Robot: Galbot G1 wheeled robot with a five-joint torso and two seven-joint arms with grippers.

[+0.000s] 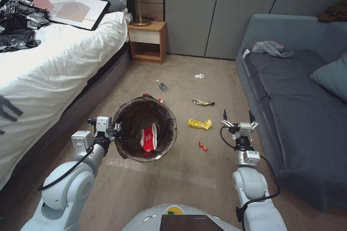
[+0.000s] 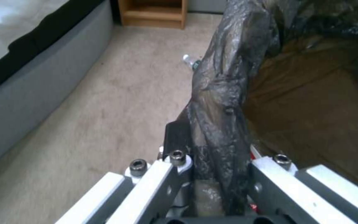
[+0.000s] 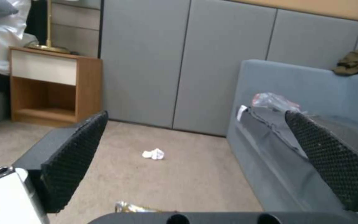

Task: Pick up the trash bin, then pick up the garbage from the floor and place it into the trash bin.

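Trash bin (image 1: 144, 133) held off the carpet at the left, rim pinched by the left tool (image 1: 116, 127); bag-lined, with a red-and-white packet (image 1: 149, 138) already lying inside. First step judged done, litter collection under way. Right tool (image 1: 238, 120) poised above the floor near the sofa (image 1: 289, 115), fingers spread wide and empty.

Left to gather on the carpet: yellow wrapper (image 1: 200, 124) just beside the bin, small red piece (image 1: 202, 146) nearer the robot, dark foil wrapper (image 1: 203, 102) farther out, clear bottle (image 1: 161, 85) beyond the bin, white tissue wad (image 1: 199, 76) farthest off toward the wall. Another red scrap (image 1: 153, 97) peeking past the bin's far rim.

Next move, as a judgement: right tool lowered onto one of the near pieces, probably the yellow wrapper or the red piece, closed on it, then carried over the bin's mouth. Flat wrappers on carpet likely to need a low, careful pinch.

Left wrist view: dark bag (image 2: 224, 102) bunched between the closed fingers (image 2: 179, 161), confirming the grip on the rim, plus the bottle's cap (image 2: 189, 59) past the bag. Right wrist view: textured pads (image 3: 75, 155) well apart, tissue wad (image 3: 154, 153) ahead, foil wrapper's edge (image 3: 133, 206) just beneath. Head view alone giving the full spread of litter and the bin's contents.
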